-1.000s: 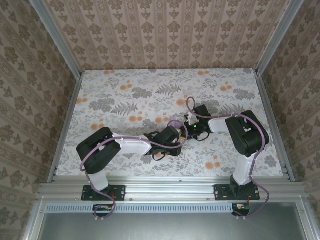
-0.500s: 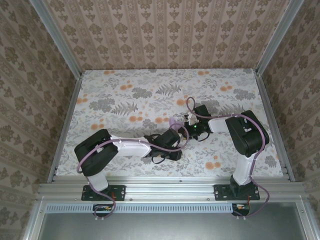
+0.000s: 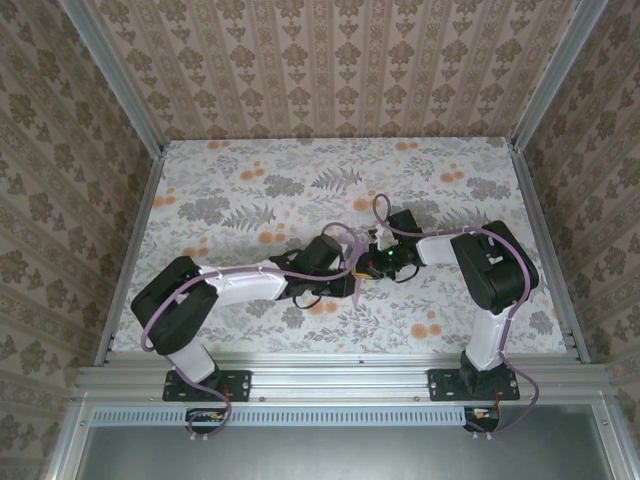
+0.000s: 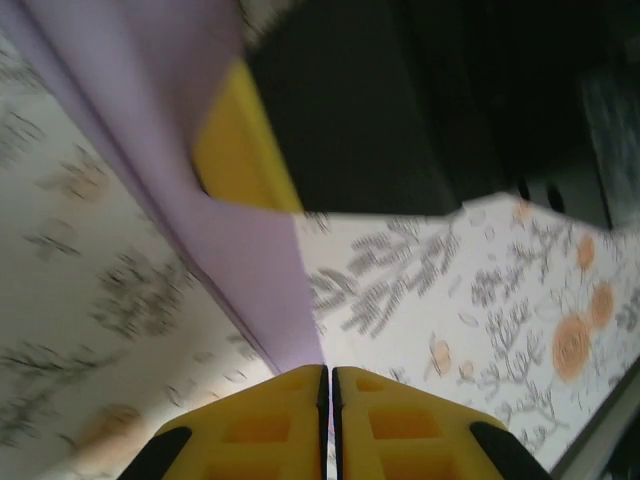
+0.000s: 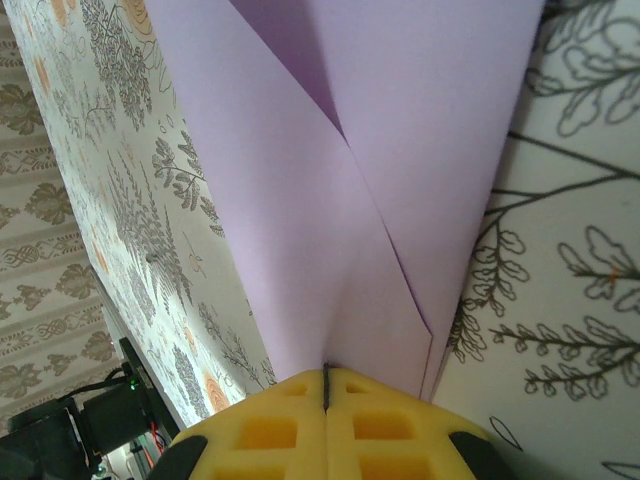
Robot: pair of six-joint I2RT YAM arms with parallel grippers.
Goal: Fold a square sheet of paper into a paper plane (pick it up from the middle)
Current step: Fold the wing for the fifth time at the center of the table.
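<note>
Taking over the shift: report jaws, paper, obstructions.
Left gripper: jaws shut on nothing, above folded lavender-purple paper sheet. Right gripper: jaws shut on same sheet. Both grippers crowded close together.

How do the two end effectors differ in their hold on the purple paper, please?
The left end effector is shut on nothing, above the purple paper; the right end effector clamps its overlapping folds. The left reaches rightward, the right leftward. Only the right is shut on it.

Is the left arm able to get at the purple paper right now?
Probably yes: the left gripper seems shut on nothing, just above the purple paper, which the right gripper pinches. Nothing stands between them.
</note>
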